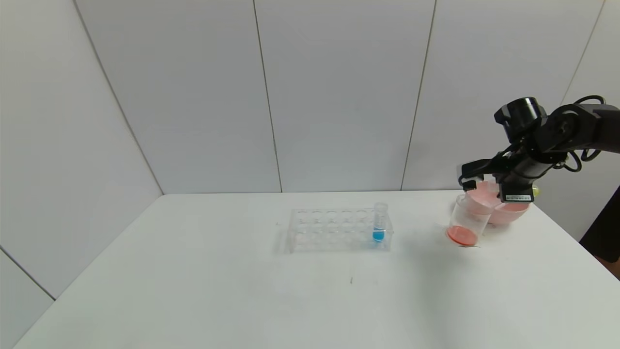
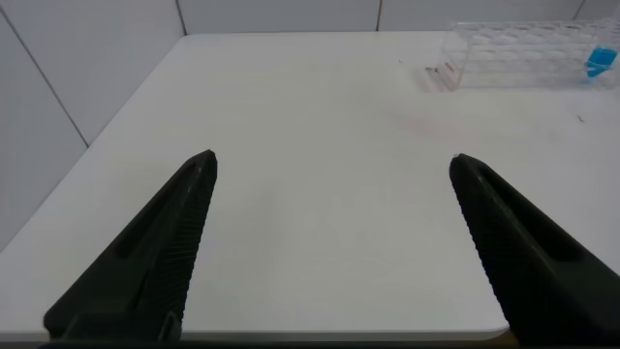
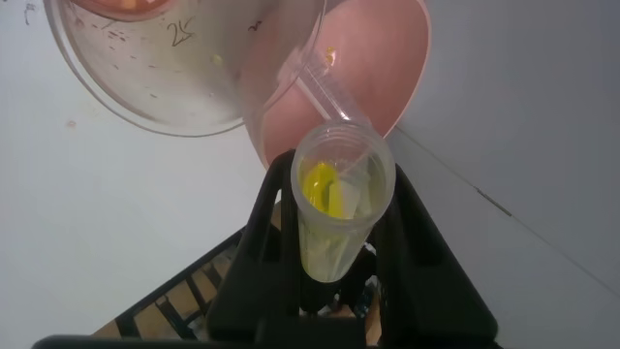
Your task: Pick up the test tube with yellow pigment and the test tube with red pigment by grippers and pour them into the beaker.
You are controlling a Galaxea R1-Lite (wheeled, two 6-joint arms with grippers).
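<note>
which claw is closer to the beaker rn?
Right. The right claw is just above the beaker rim, gripping the test tube with yellow pigment. The left claw hangs open over bare table, well short of the rack.

Clear plastic rack (image 1: 339,229) at centre of white table (image 1: 203,291), one blue-tipped tube (image 1: 379,223) upright in its right end; pink bowl (image 1: 508,212) near table's far right edge; grey panelled wall (image 1: 339,87) behind.
</note>
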